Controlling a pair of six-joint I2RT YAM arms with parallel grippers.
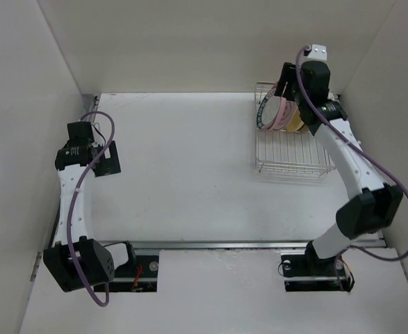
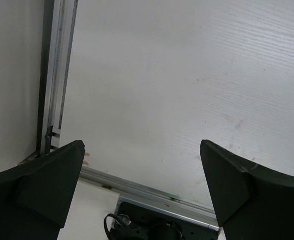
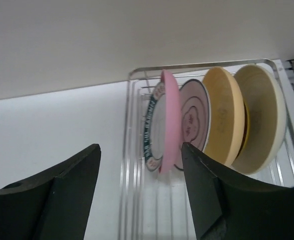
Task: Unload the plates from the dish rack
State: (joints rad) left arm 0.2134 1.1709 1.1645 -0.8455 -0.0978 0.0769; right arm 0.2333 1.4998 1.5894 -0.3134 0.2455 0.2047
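The silver wire dish rack [image 1: 292,154] stands at the back right of the table. Several plates stand upright at its far end. In the right wrist view they run left to right: white with dark green rim [image 3: 151,135], pink [image 3: 170,117], white with thin dark rim [image 3: 193,117], tan-yellow [image 3: 227,117], cream [image 3: 266,117]. A mustard sliver [image 3: 245,131] shows between the last two. My right gripper [image 3: 140,147] is open and empty, just above and short of the plates [image 1: 280,115]. My left gripper [image 2: 141,145] is open and empty over bare table at the left [image 1: 110,161].
White walls close in the table at the back and both sides; the back wall is right behind the rack. An aluminium rail [image 1: 224,245] runs along the near edge, also in the left wrist view [image 2: 152,192]. The rack's near slots [image 1: 294,163] hold nothing.
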